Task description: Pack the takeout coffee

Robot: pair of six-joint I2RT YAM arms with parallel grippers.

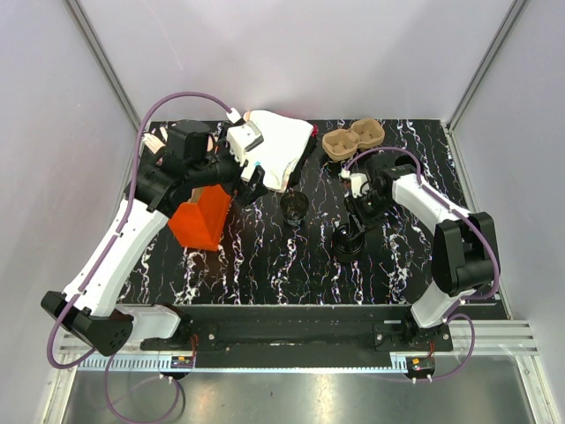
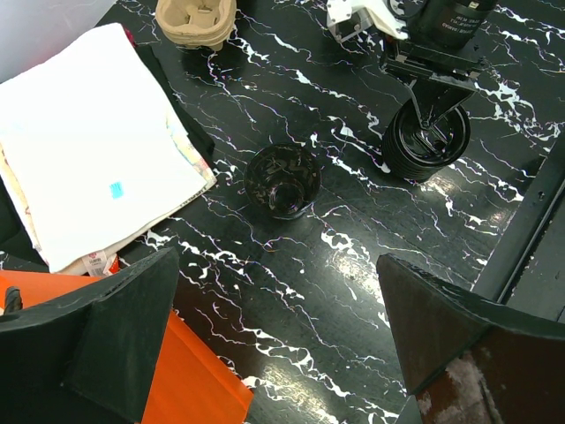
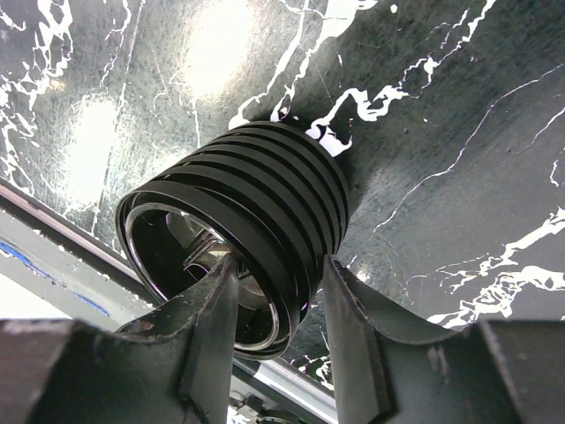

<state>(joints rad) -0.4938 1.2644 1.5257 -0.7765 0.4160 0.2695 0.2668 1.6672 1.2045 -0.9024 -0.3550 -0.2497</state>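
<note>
The takeout coffee (image 1: 294, 208), a small black round cup (image 2: 282, 181), stands alone on the marbled table between the arms. My left gripper (image 1: 254, 184) hovers up and to the left of it, jaws wide open (image 2: 282, 344) with only table between them. My right gripper (image 1: 353, 231) is down on a tilted, ribbed stack of nested black cups or lids (image 3: 265, 185), right of the single cup. One finger is inside the stack's rim, the other presses its outer wall (image 3: 278, 291). The stack (image 2: 425, 141) rests on the table.
A brown two-hollow cardboard tray (image 1: 353, 139) sits at the back (image 2: 196, 19). A white folded cloth (image 1: 278, 146) lies flat at the back left (image 2: 88, 141). An orange bag (image 1: 201, 221) stands under my left arm (image 2: 185, 380). A metal rail (image 1: 291, 331) runs along the near edge.
</note>
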